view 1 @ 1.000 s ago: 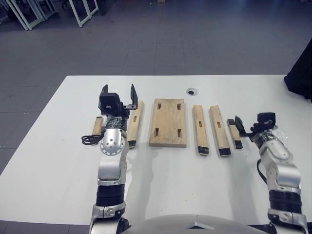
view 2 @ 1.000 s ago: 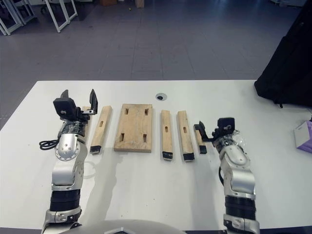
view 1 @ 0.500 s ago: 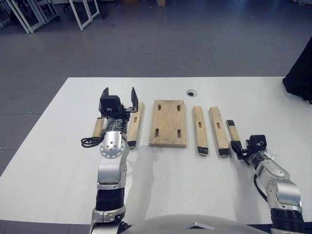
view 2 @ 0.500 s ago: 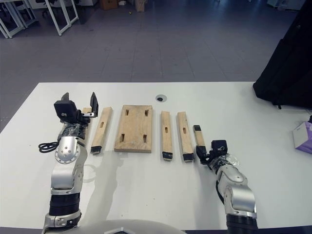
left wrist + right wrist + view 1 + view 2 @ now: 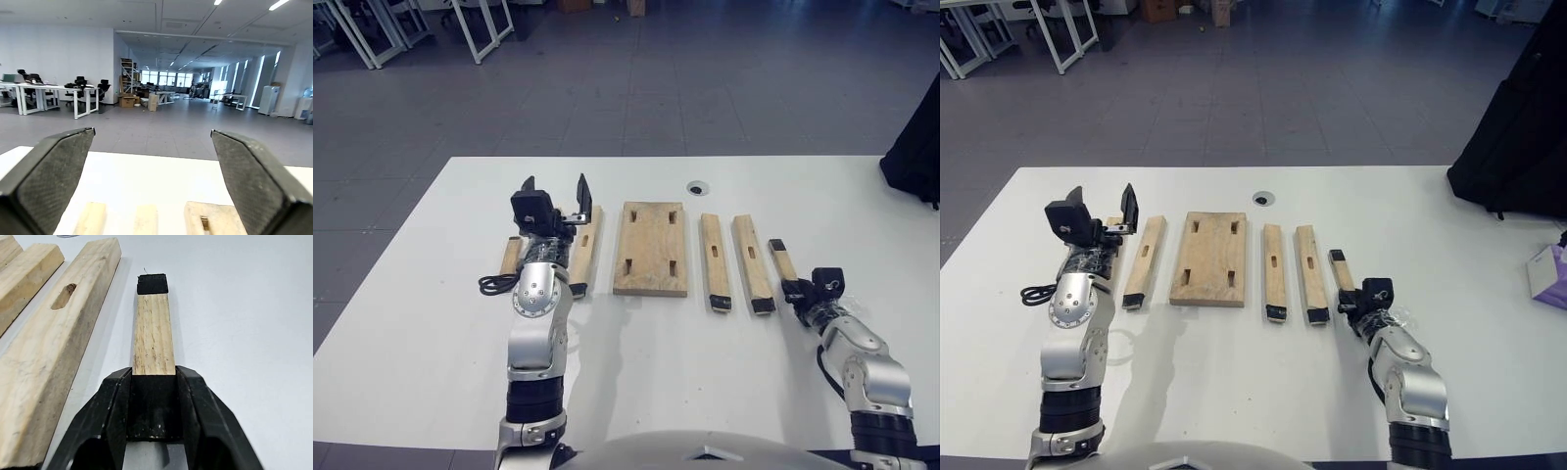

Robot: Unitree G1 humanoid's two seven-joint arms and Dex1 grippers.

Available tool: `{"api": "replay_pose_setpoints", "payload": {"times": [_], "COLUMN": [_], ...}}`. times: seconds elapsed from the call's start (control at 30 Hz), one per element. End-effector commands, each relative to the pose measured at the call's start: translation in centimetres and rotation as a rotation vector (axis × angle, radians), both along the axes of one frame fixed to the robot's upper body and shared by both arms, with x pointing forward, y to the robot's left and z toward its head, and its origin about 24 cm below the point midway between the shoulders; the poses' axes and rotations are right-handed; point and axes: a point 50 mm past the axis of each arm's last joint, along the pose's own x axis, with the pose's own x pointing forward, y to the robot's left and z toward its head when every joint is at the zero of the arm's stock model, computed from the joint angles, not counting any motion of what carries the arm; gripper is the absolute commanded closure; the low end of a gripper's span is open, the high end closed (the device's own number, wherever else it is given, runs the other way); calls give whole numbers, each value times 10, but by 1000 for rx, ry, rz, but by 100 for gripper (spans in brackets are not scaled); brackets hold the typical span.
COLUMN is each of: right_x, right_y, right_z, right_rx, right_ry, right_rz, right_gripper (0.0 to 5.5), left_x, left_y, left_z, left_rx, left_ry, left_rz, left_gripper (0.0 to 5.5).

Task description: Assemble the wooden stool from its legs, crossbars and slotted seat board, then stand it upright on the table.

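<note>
Since dropping onto the crossbar [image 5: 153,328] right of the seat board [image 5: 652,247], the right tool [image 5: 154,382] grips it — lift-ready; left tool [image 5: 554,189] gapes wide.

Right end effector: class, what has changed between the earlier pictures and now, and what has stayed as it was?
The right end effector came down and back toward the robot, then eased forward onto the near black end of the short crossbar, which it now grips. The crossbar still lies flat. The left end effector stays open and raised; the seat board has not moved.
</note>
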Motion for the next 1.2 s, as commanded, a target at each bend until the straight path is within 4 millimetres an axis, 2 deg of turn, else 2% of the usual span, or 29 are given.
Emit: {"api": "replay_pose_setpoints", "payload": {"times": [0.03, 0.07, 0.13, 0.17, 0.23, 0.3, 0.4, 0.47, 0.57, 0.7, 0.87, 1.0, 1.2], "right_x": [39, 53, 69, 73, 76, 73, 60, 53, 46, 39, 35, 35, 38], "right_y": [12, 22, 41, 53, 76, 101, 129, 143, 156, 163, 168, 165, 158], "right_z": [40, 65, 101, 115, 127, 125, 112, 110, 111, 108, 99, 91, 91], "right_rx": [-118, -150, -163, -163, -144, -128, -113, -87, -16, 65, 52, 10, -17], "right_ry": [-248, -381, -563, -634, -704, -720, -711, -714, -709, -652, -584, -531, -517], "right_rz": [64, 101, 153, 196, 299, 440, 631, 707, 769, 831, 912, 951, 967], "right_gripper": [422, 422, 422, 422, 422, 422, 422, 422, 422, 422, 422, 422, 422], "left_x": [8, 13, 19, 20, 14, 8, 4, 3, 10, 12, 12, 15, 16], "left_y": [9, 11, 7, -1, -13, -18, -23, -23, -19, -12, -14, -16, -14], "left_z": [3, 3, 4, 4, 9, 12, 20, 23, 16, 10, 9, 6, 3], "left_rx": [-176, -239, -380, -470, -578, -701, -839, -899, -940, -979, -1009, -969, -921], "left_ry": [22, 43, 88, 134, 186, 230, 227, 222, 262, 267, 262, 304, 303], "left_rz": [-37, -67, -212, -357, -596, -756, -899, -933, -883, -839, -837, -837, -815], "left_gripper": [108, 108, 108, 108, 108, 108, 108, 108, 108, 108, 108, 169, 263]}}
